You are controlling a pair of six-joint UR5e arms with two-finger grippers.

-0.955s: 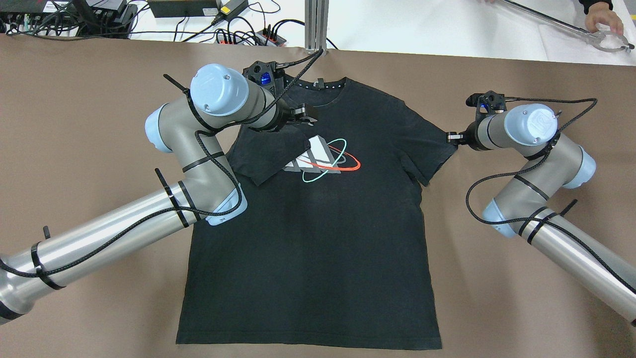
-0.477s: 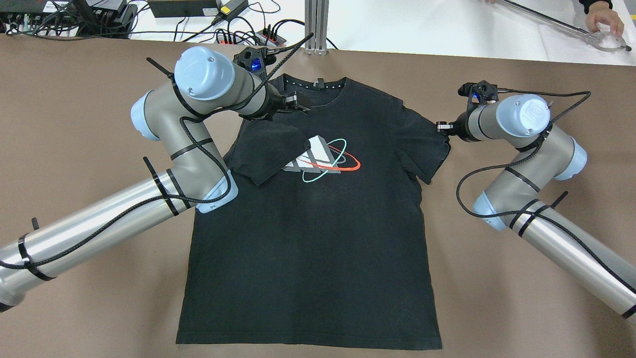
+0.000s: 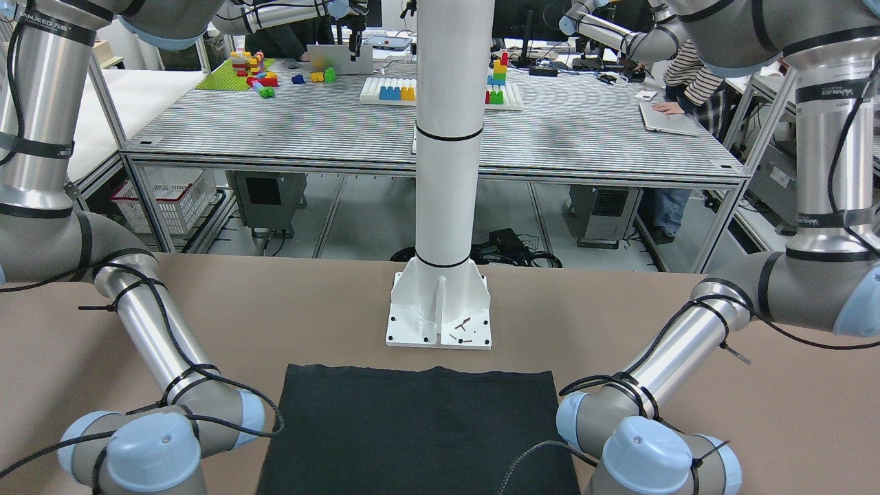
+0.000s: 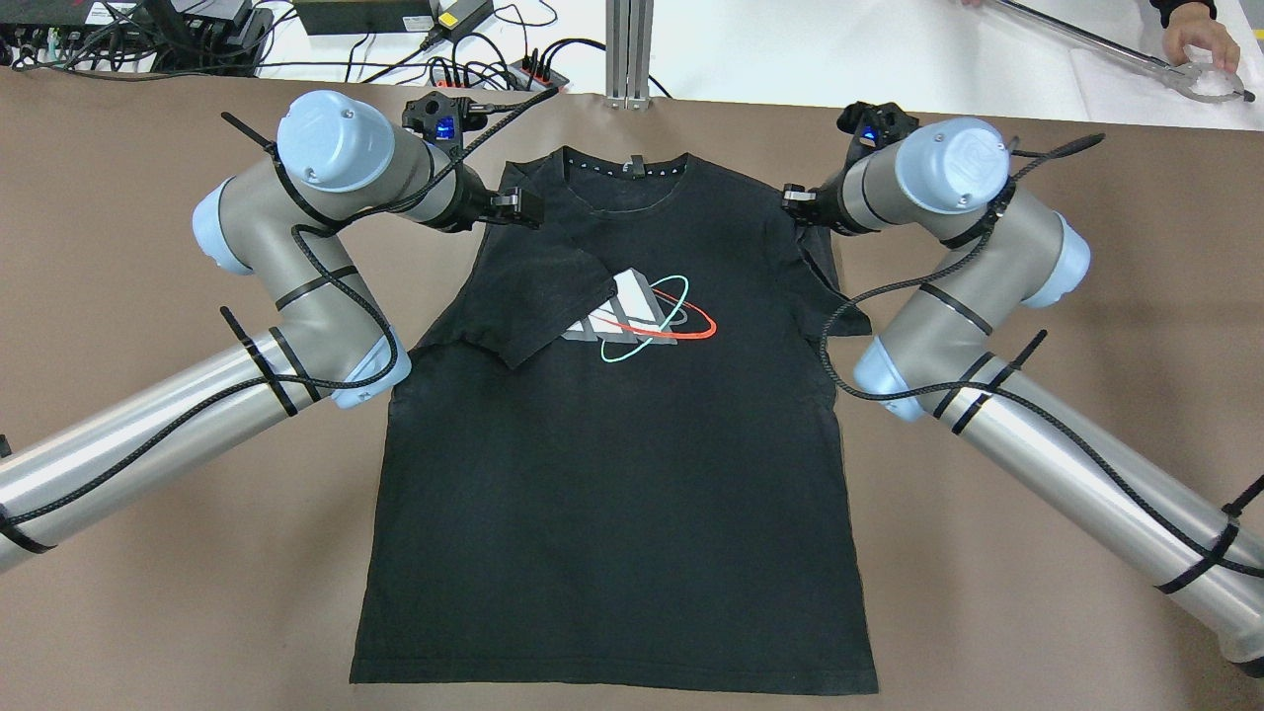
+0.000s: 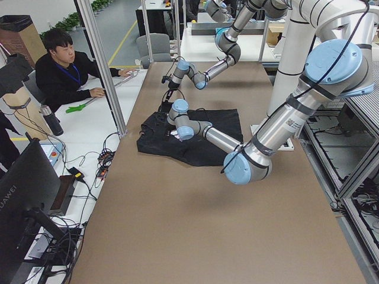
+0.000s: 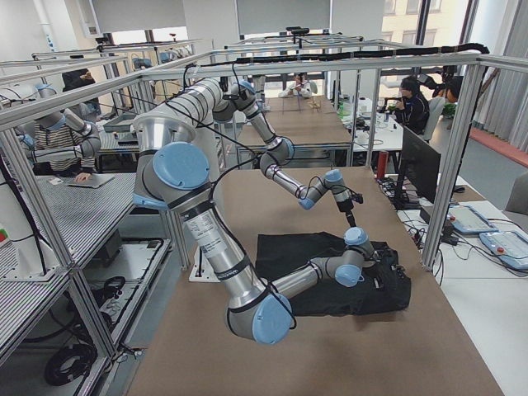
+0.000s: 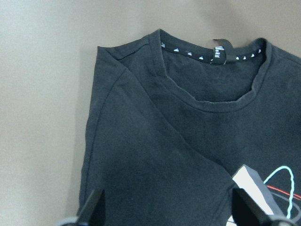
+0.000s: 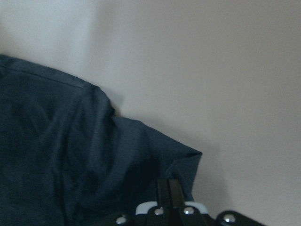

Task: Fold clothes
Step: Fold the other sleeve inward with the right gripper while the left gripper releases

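Note:
A black T-shirt (image 4: 612, 474) with a white, teal and red chest print lies flat on the brown table, collar at the far side. Its left sleeve (image 4: 538, 301) is folded in onto the chest. My left gripper (image 4: 518, 207) is open and empty just above the shirt's left shoulder; the left wrist view (image 7: 169, 207) shows its fingers wide apart over the fabric (image 7: 155, 155). My right gripper (image 4: 790, 197) is shut on the edge of the right sleeve (image 4: 834, 286) and holds it lifted near the right shoulder; the right wrist view (image 8: 168, 188) shows the pinched cloth (image 8: 70, 155).
The white pillar's base plate (image 3: 440, 316) stands just behind the shirt's hem (image 3: 412, 426). Power strips and cables (image 4: 474, 69) and an aluminium post (image 4: 629, 49) line the far edge. An operator's hand with a tool (image 4: 1200, 39) is at the far right.
My left gripper has moved left, off the folded left sleeve toward the shoulder. My right gripper has carried the right sleeve inward and toward the far side, up to the right shoulder.

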